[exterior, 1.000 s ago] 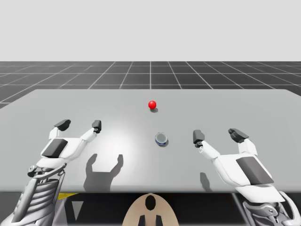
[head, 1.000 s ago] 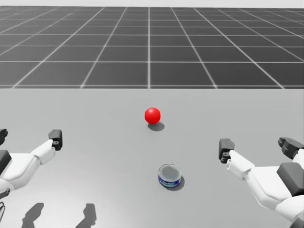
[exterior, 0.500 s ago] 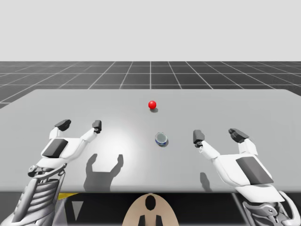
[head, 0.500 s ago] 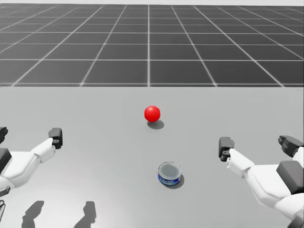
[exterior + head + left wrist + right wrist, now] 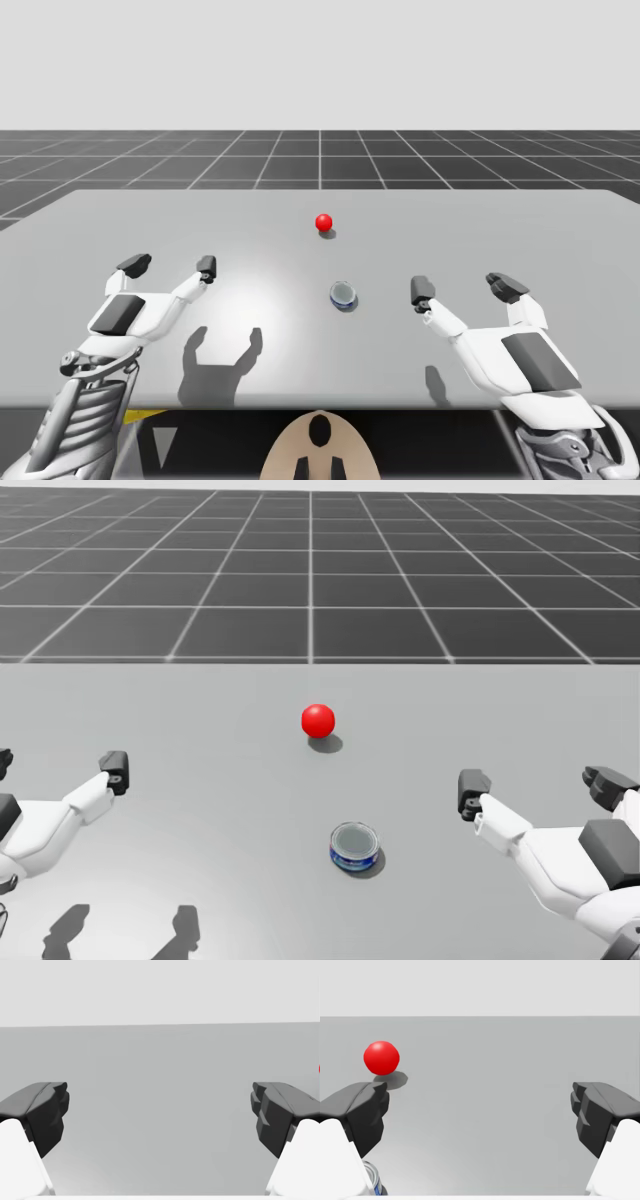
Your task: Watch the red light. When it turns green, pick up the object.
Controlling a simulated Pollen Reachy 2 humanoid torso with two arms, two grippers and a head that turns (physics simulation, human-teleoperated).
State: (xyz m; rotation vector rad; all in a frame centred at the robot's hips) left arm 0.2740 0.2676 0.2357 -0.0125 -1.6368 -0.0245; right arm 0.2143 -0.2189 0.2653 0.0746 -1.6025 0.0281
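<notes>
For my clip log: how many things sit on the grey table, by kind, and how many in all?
red ball-shaped light: 1
short round metal can with a blue band: 1
Total: 2

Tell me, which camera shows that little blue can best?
The head view: the blue can sits whole and near, its grey top and blue side both plain. The high view shows it whole too, but farther off. The right wrist view catches a sliver beside the left finger.
</notes>
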